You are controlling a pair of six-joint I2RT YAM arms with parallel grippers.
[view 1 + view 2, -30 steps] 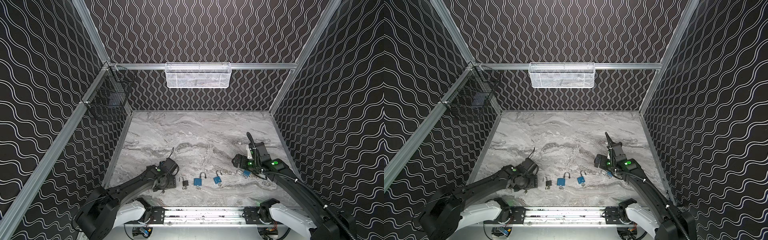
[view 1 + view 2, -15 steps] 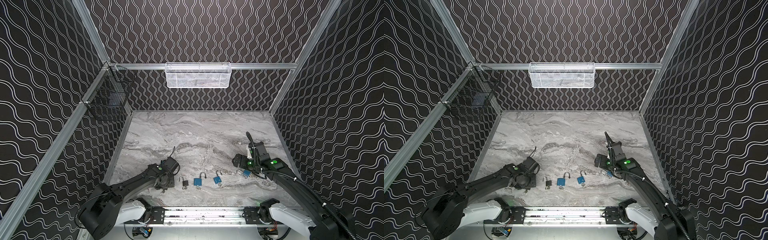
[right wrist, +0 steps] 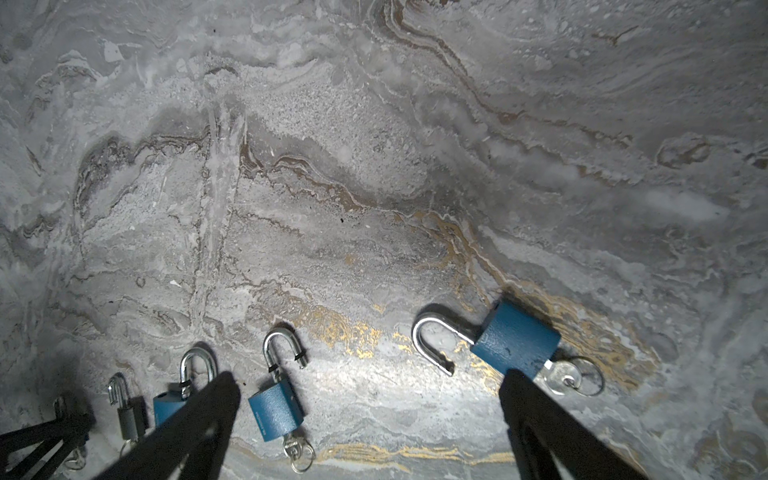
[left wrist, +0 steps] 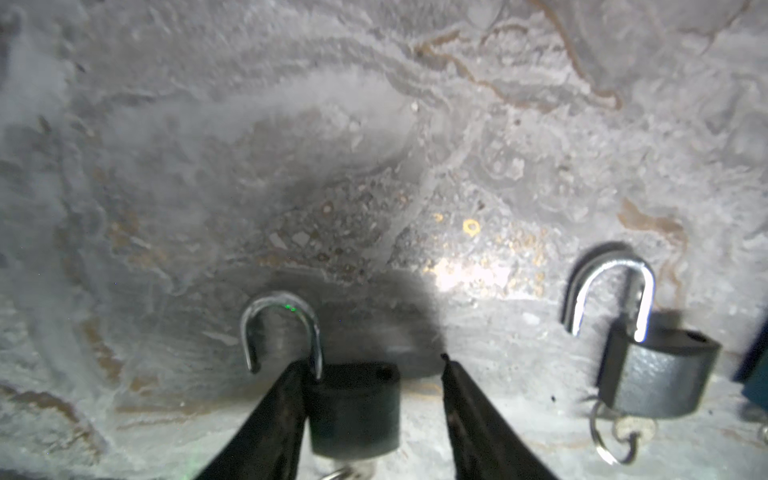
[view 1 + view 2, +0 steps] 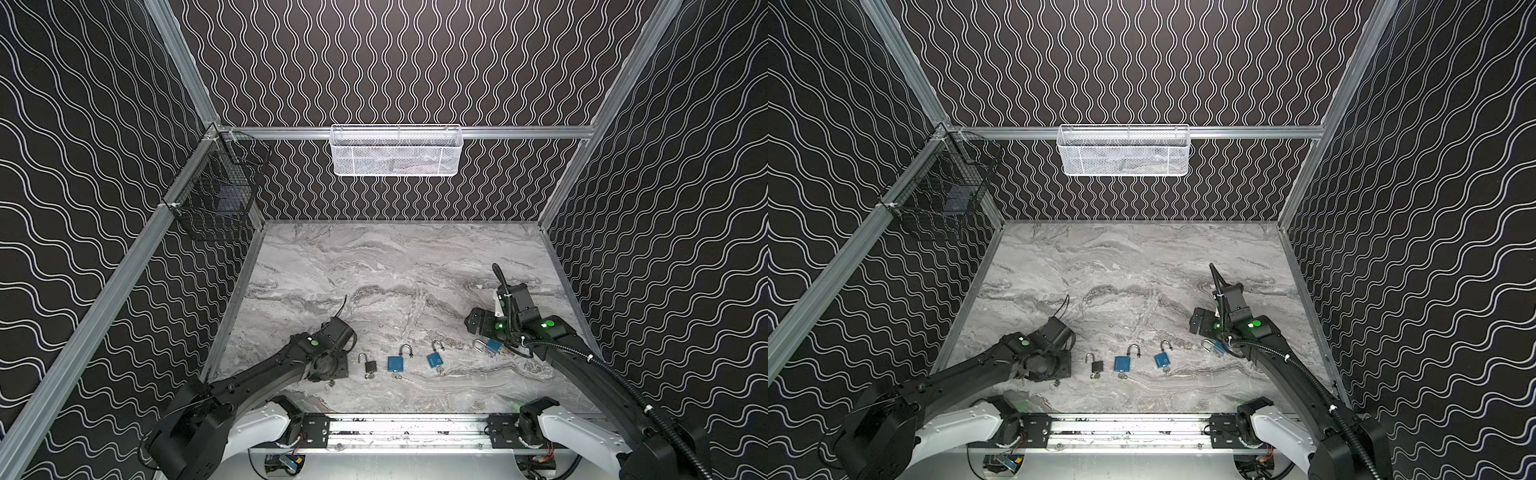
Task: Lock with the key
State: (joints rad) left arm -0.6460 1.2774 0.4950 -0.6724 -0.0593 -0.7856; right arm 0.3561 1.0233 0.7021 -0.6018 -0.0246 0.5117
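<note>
Left gripper (image 4: 370, 363) half-closed astride the dark padlock (image 4: 353, 411), low centre of the left wrist view; one finger (image 4: 286, 399) touches the body beside the open shackle (image 4: 282, 324), the other stands just clear, so not clamped yet; its key ring (image 4: 347, 473) barely shows at the bottom edge. Best, I judge, to close squarely on the body sides, off the shackle, key end left free, else the lock may twist on the surface (image 4: 374, 124). Right gripper (image 3: 368, 378) spread wide, holding nothing, above a blue padlock (image 3: 515, 340) with key (image 3: 561, 376) at lower right of its wrist view.
</note>
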